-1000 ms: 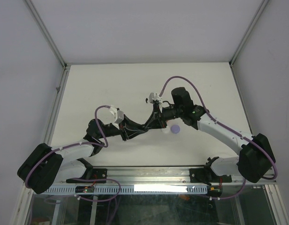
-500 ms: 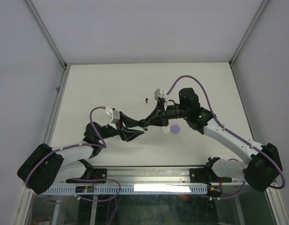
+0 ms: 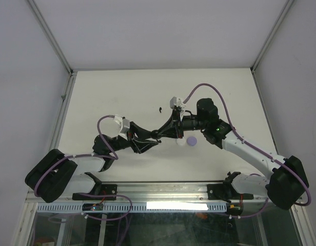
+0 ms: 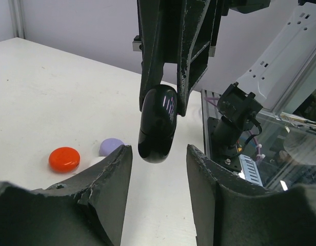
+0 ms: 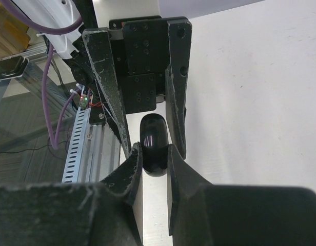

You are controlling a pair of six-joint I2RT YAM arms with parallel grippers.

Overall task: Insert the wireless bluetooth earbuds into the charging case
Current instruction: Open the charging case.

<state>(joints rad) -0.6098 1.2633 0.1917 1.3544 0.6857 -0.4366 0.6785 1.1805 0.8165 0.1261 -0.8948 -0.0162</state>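
**One black charging case (image 4: 157, 123) between two grippers**

The right gripper (image 5: 154, 154) is clamped on the glossy case, holding it above the table (image 3: 96, 97) between the left gripper's (image 4: 158, 154) parted fingers, which do not touch it. A red disc (image 4: 64, 159) and a lilac disc (image 4: 111, 146) lie nearby.

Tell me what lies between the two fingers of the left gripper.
The black charging case, clamped by the right gripper; the left wrist view shows gaps between it and both left fingers.
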